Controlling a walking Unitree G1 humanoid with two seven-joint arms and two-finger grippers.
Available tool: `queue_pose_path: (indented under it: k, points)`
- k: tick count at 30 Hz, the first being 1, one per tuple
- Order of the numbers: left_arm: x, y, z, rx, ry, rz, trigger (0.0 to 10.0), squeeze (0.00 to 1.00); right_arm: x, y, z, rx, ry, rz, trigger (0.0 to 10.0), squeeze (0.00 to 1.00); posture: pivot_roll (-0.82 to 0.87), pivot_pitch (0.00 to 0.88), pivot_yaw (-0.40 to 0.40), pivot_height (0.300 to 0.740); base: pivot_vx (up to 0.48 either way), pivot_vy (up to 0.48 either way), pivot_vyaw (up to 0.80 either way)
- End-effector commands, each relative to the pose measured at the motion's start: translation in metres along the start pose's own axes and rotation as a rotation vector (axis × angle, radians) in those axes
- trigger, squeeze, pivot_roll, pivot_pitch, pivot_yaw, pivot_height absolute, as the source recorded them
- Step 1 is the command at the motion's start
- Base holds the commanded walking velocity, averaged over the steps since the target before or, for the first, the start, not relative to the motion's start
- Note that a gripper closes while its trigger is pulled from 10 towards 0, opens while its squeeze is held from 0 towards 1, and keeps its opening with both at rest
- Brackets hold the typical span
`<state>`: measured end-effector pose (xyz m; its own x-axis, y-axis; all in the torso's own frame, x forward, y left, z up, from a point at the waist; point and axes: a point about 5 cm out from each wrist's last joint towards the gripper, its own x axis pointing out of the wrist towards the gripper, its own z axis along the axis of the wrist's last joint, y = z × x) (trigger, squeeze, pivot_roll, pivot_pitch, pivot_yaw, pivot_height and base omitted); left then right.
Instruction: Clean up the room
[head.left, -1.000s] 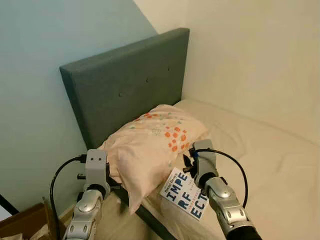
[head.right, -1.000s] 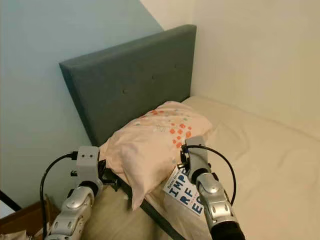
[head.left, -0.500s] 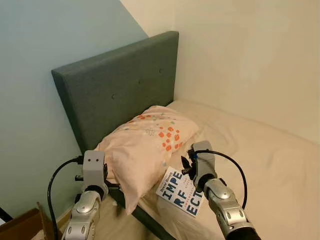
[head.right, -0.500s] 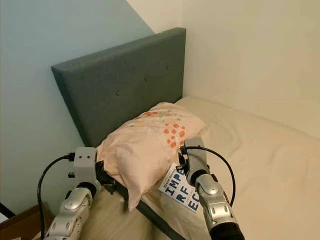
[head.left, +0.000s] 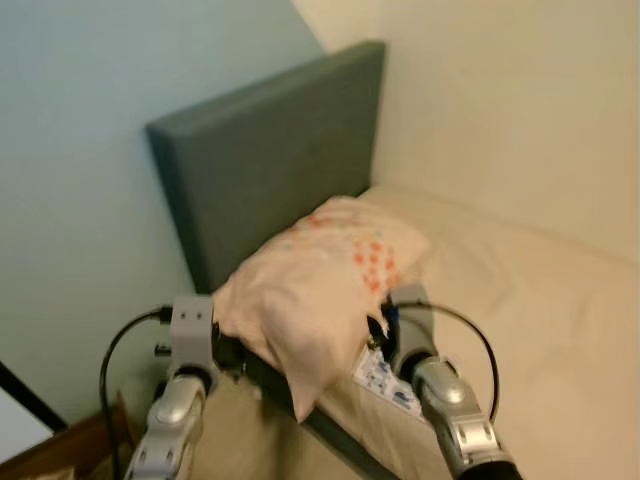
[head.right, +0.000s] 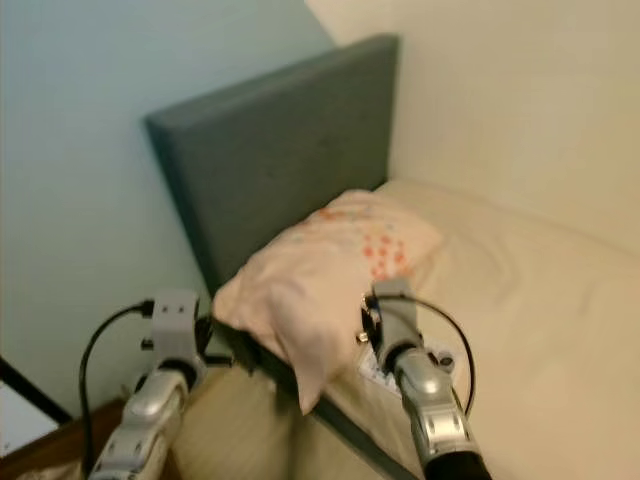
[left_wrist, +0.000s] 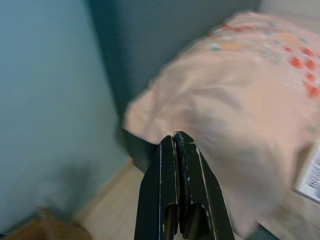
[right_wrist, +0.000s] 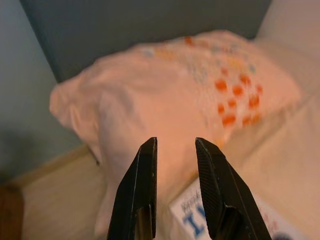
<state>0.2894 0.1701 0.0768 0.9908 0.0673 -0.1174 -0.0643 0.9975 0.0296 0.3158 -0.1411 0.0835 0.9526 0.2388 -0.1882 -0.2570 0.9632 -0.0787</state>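
Observation:
A pale pink pillow (head.left: 320, 285) with orange dots lies at the head of the bed, hanging over the mattress corner. A white book (head.left: 388, 378) with blue lettering rests on the sheet beside it, partly behind my right arm. My right gripper (right_wrist: 175, 147) is open, held just short of the pillow (right_wrist: 165, 95) with the book (right_wrist: 220, 220) below it. My left gripper (left_wrist: 175, 142) is shut and empty, pointing at the pillow's (left_wrist: 240, 110) overhanging corner.
A grey-green padded headboard (head.left: 270, 160) stands against a blue wall (head.left: 80, 150). The cream mattress (head.left: 540, 320) stretches right along a cream wall. Wooden floor and a brown box edge (head.left: 60, 455) lie at lower left.
The camera has shifted and the picture is blurred. My right arm sits closer to the pillow, and more of the book is hidden behind my right arm.

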Motion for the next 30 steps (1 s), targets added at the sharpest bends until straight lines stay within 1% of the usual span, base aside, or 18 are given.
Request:
queue_pose_path:
  k: [1,9,16,22,23,27,30]
  points:
    - [-0.002,0.003,-0.003,0.04,0.016,0.004,10.0,0.0,-0.003,0.006,-0.009,0.029,0.028,0.006,10.0,0.0,-0.07,0.017,-0.031,0.723,0.0,-0.48,0.0]
    - [-0.001,0.004,0.001,0.048,0.005,0.005,10.0,0.0,-0.004,0.007,-0.01,0.041,0.026,-0.005,10.0,0.0,-0.07,0.021,-0.019,0.723,0.0,-0.48,0.0]
    - [0.002,0.003,0.004,0.057,-0.007,0.003,10.0,0.0,-0.006,0.005,-0.011,0.049,0.028,-0.015,10.0,0.0,-0.07,0.022,-0.014,0.723,0.0,0.0,0.0]
    - [0.001,0.004,-0.005,0.077,0.034,-0.002,10.0,0.0,-0.005,0.006,-0.011,0.048,0.033,-0.019,10.0,0.0,-0.07,0.022,-0.015,0.723,0.0,0.0,0.0]
    - [0.001,0.004,-0.009,0.082,0.047,-0.005,10.0,0.0,-0.004,0.006,-0.012,0.036,0.04,-0.023,10.0,0.0,-0.07,0.02,-0.016,0.723,0.0,0.0,0.0]
    - [-0.001,0.005,-0.011,0.066,0.058,0.009,10.0,0.0,-0.004,0.005,-0.013,0.028,0.046,-0.037,10.0,0.0,-0.07,0.02,-0.016,0.723,0.0,0.0,0.0]
    - [-0.004,0.011,-0.017,0.072,0.09,0.043,10.0,0.0,-0.004,0.003,-0.015,0.042,0.047,-0.067,10.0,0.0,-0.06,0.018,-0.021,0.723,0.0,0.0,0.0]
